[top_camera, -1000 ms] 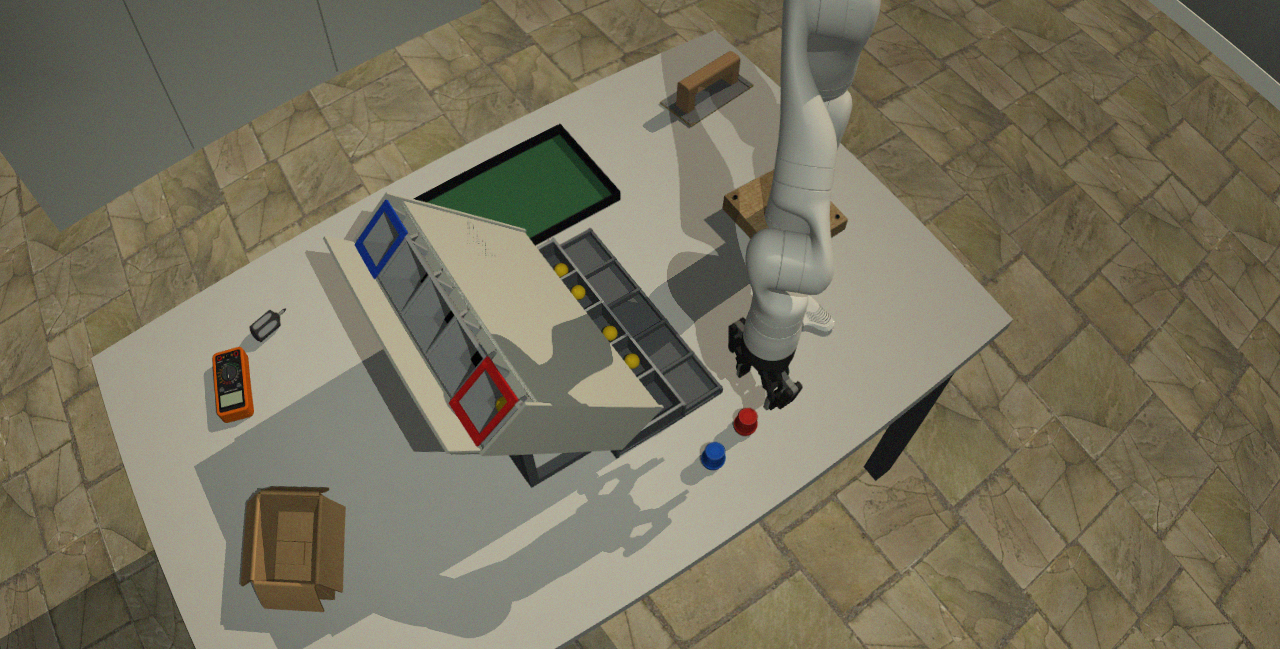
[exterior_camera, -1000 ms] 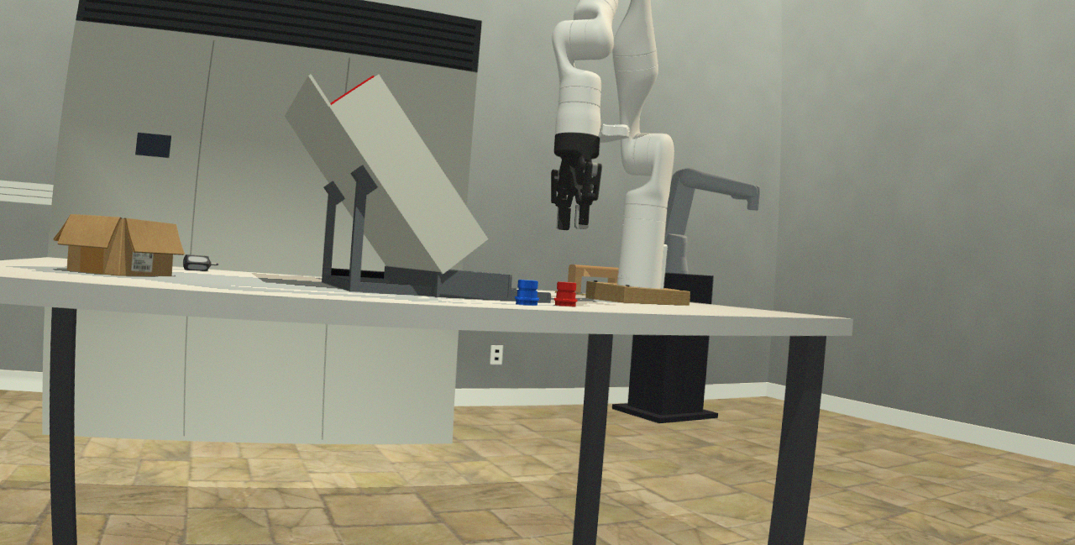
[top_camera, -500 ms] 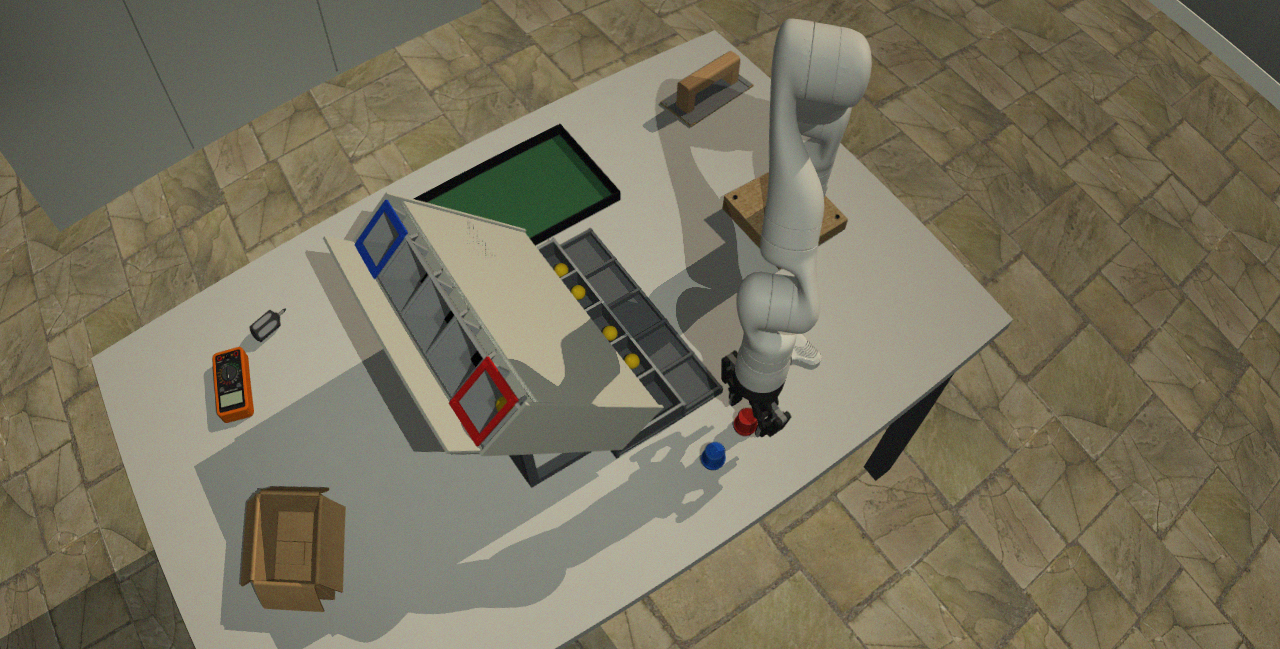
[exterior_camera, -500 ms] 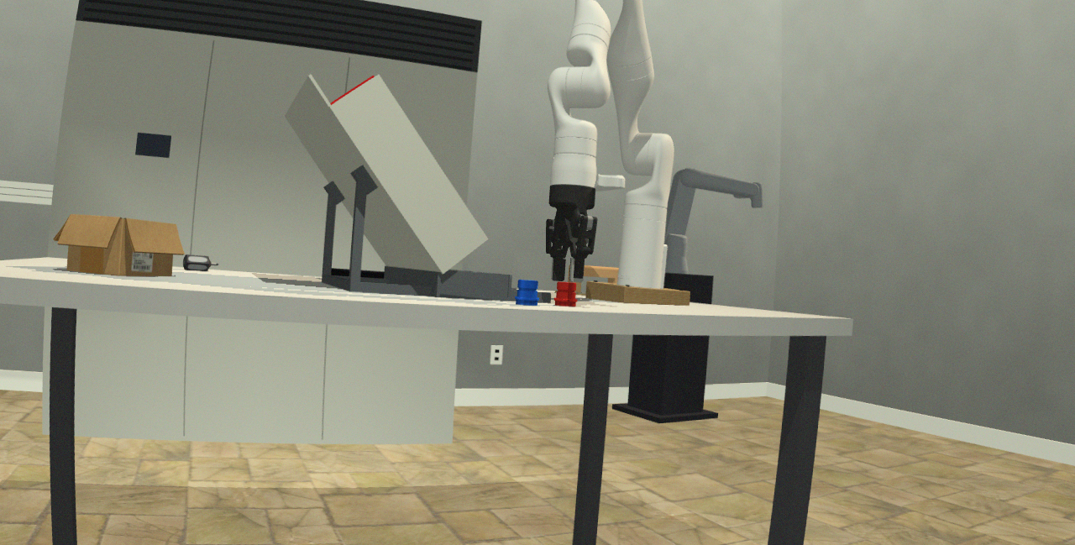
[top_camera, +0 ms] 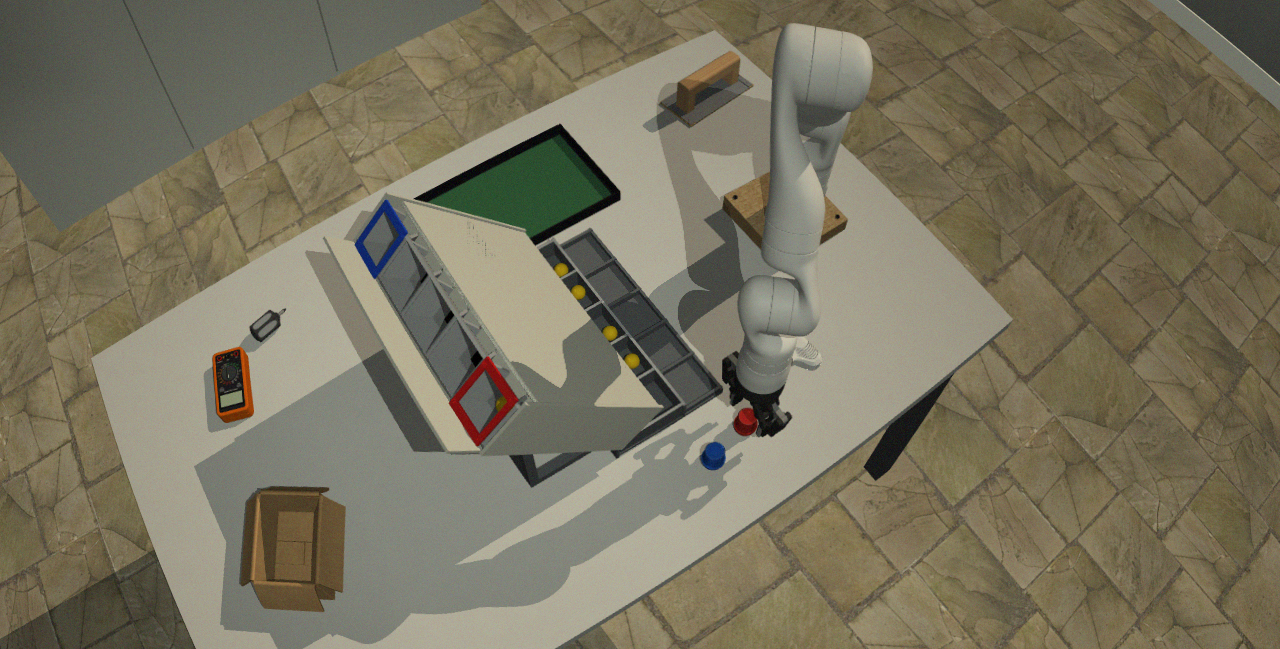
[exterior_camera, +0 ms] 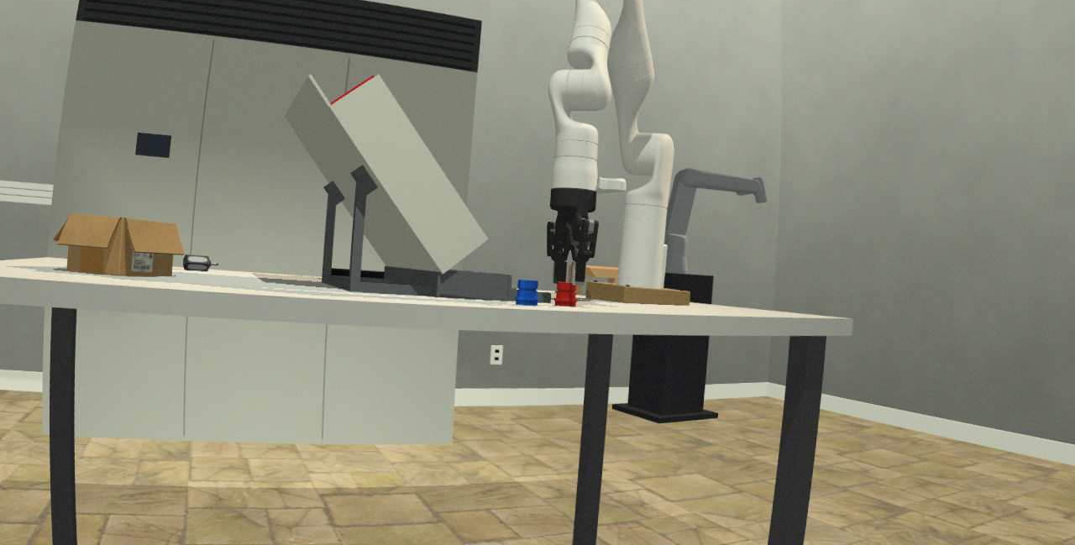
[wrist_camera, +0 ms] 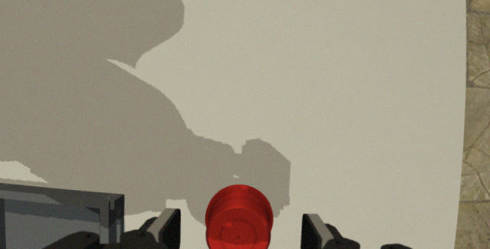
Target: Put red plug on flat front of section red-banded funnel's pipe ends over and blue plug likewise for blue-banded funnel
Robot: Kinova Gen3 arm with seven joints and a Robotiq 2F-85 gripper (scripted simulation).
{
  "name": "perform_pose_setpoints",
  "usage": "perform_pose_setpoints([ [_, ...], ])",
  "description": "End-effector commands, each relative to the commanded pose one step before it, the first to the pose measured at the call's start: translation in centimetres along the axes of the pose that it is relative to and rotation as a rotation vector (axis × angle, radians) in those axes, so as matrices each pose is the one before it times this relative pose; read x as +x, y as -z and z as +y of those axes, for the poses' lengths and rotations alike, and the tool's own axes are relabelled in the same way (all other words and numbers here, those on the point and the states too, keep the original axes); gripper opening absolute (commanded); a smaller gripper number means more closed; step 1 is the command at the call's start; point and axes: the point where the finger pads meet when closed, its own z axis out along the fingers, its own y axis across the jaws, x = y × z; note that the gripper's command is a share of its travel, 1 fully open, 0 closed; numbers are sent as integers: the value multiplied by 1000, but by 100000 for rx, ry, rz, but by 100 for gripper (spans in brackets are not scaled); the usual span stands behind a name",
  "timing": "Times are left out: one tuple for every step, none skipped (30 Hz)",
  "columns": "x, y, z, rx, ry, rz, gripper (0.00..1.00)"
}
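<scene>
Top: gripper, spread, beside red plug on table; blue plug, near-left of red; compartment tray, farther left, with four yellow marbles. Exterior: both plugs upright, blue left, red right, below downward-pointing gripper. Wrist: red plug between parted fingers, visible gap either side, unpinched; tray corner at left.

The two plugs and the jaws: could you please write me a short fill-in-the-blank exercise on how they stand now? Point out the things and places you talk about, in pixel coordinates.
The jaws (top_camera: 759, 403) (exterior_camera: 568, 277) are ____, with a gap on either side of the red plug (top_camera: 744, 422) (exterior_camera: 565, 294) (wrist_camera: 238, 218). Both plugs stand on the ____. The plug nearer the cardboard box (top_camera: 336, 546) (exterior_camera: 154, 243) is ____. The marbles (top_camera: 578, 291) in the tray (top_camera: 657, 329) (exterior_camera: 474, 285) (wrist_camera: 61, 226) are ____.

Missing words: open; table; blue; yellow.
</scene>
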Motion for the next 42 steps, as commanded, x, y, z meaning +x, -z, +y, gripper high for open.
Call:
perform_pose_setpoints([
  [-136,-49,49,206,-89,-75,70],
  [0,0,0,0,0,0,70],
  [0,0,0,0,0,0,70],
  [0,0,0,0,0,0,70],
  [25,-2496,19,-303,97,-50,70],
  [0,0,0,0,0,0,70],
  [0,0,0,0,0,0,70],
  [0,0,0,0,0,0,70],
  [0,0,0,0,0,0,70],
  [0,0,0,0,0,0,70],
  [0,0,0,0,0,0,70],
  [0,0,0,0,0,0,70],
  [0,0,0,0,0,0,70],
  [0,0,0,0,0,0,70],
  [0,0,0,0,0,0,70],
  [0,0,0,0,0,0,70],
  [0,0,0,0,0,0,70],
  [0,0,0,0,0,0,70],
  [0,0,0,0,0,0,70],
  [0,0,0,0,0,0,70],
  [0,0,0,0,0,0,70],
  [111,-223,-138,-229,-3,-34,70],
  [0,0,0,0,0,0,70],
  [0,0,0,0,0,0,70],
  [0,0,0,0,0,0,70],
  [0,0,0,0,0,0,70],
  [0,0,0,0,0,0,70],
  [0,0,0,0,0,0,70],
  [0,0,0,0,0,0,70],
  [0,0,0,0,0,0,70],
  [0,0,0,0,0,0,70],
  [0,0,0,0,0,0,70],
  [0,0,0,0,0,0,70],
  [0,0,0,0,0,0,70],
  [0,0,0,0,0,0,70],
  [0,0,0,0,0,0,70],
  [0,0,0,0,0,0,70],
  [0,0,0,0,0,0,70],
  [-79,219,204,-209,12,-61,0],
  [0,0,0,0,0,0,0],
  [0,0,0,0,0,0,0],
  [0,0,0,0,0,0,0],
])
